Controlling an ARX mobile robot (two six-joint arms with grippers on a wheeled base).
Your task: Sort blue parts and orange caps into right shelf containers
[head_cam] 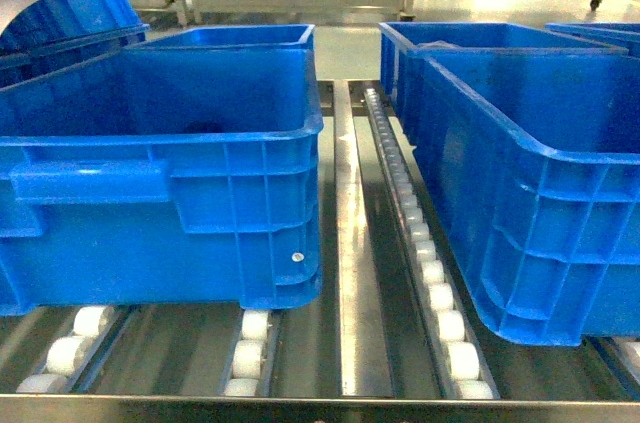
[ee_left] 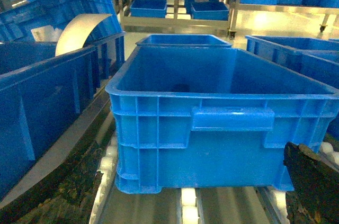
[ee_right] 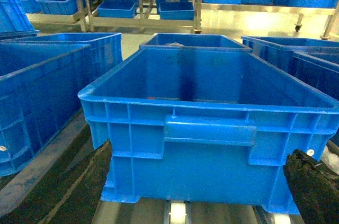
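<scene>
Grippers (ee_left: 201, 192) (ee_right: 196, 192) spread wide, tips cut off; containers' (head_cam: 200, 153) insides partly hidden.

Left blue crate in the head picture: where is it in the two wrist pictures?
Head: the left crate fills the left half.
Left wrist: the middle, with its handle end facing the camera.
Right wrist: the left edge, seen side-on.
Shared landmark: the far rack with small crates across the floor.
</scene>
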